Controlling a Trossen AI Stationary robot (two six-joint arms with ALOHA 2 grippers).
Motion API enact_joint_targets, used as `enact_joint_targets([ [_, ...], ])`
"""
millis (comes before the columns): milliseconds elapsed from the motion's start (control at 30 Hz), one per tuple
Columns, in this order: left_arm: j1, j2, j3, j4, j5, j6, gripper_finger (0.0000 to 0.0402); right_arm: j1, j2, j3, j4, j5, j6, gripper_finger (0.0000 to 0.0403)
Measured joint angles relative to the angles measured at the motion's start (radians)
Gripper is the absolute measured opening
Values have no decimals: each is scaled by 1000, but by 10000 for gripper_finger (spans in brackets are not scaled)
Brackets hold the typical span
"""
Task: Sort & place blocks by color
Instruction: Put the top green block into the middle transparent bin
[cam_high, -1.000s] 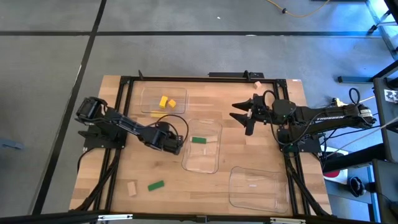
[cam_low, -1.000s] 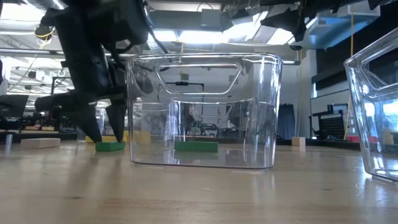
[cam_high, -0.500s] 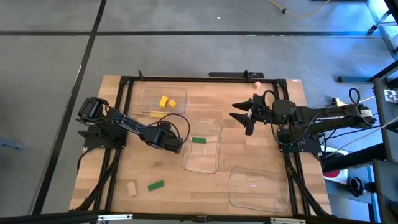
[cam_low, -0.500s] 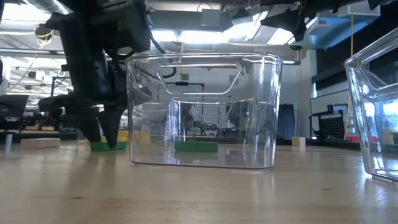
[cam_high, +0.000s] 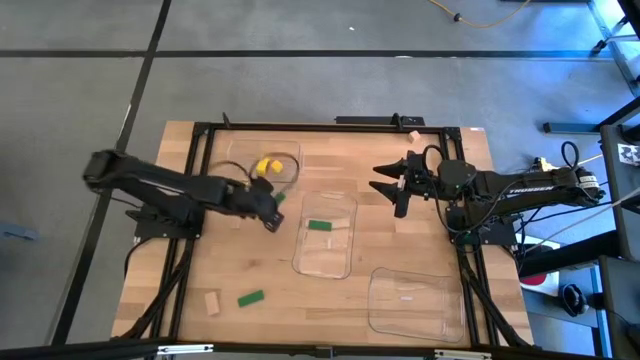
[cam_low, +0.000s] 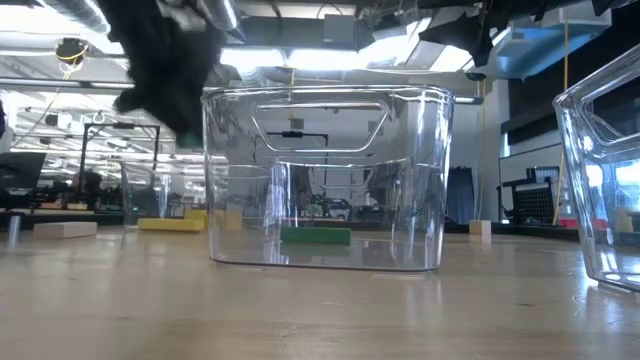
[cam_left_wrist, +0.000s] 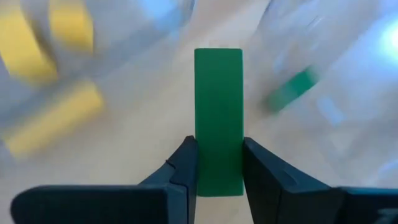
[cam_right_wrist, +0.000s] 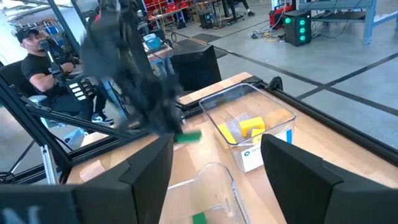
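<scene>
My left gripper (cam_high: 272, 207) hangs above the table between the far tray (cam_high: 262, 160) and the middle tray (cam_high: 326, 236), shut on an oblong green block (cam_left_wrist: 217, 112). In the low view it is a lifted blur (cam_low: 160, 60). A second green block (cam_high: 319, 225) lies flat in the middle tray, and a third (cam_high: 250, 297) lies on the table near the front edge beside a tan block (cam_high: 212, 303). Yellow blocks (cam_high: 265, 165) rest in the far tray. My right gripper (cam_high: 380, 178) waits open above the table's right side. My left gripper pinches the oblong green block between its two fingers (cam_left_wrist: 186, 163), which are on the long sides of the end nearest the wrist (cam_left_wrist: 217, 177). The block runs along the fingers and sticks out past their tips. It is lifted clear of the table.
A third clear tray (cam_high: 415, 300) stands at the near right. A small tan block (cam_high: 413, 135) lies near the far edge. A black frame (cam_high: 330, 126) runs round the table. A person (cam_right_wrist: 37, 56) sits beyond the table's left side.
My left gripper stood with its fingers either side of a green block on the table left of the middle tray, shut on it, then rose quickly and moved toward the far edge. The block is now lifted clear of the table. The right arm kept still.
</scene>
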Motion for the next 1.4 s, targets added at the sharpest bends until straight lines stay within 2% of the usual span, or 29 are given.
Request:
enact_joint_targets([
  [67, 9, -91, -5, 46, -27, 104, 84, 0, 0, 0, 0, 0, -1, 245],
  [167, 30, -226, -55, 232, -2, 246, 84, 0, 9, 0, 1, -2, -3, 245],
  [333, 96, -362, -218, 670, 192, 488, 84, 0, 42, 0, 12, -3, -1, 245],
  [467, 170, -376, -299, 862, 292, 542, 84, 0, 71, 0, 70, -44, 0, 245],
  [667, 208, -354, -317, 913, 387, 555, 84, 0, 89, 0, 105, -62, -1, 245],
  [833, 208, -355, -316, 935, 397, 561, 84, 0, 89, 0, 113, -62, 9, 245],
  [967, 203, -338, -314, 980, 398, 561, 84, 0, 123, 1, 215, -59, 102, 245],
  [1133, 182, -227, -263, 1013, 413, 563, 84, 1, 254, 28, 316, -127, 103, 245],
  [1400, 136, -20, -165, 1045, 415, 564, 84, 0, 485, 135, 450, -174, 95, 245],
])
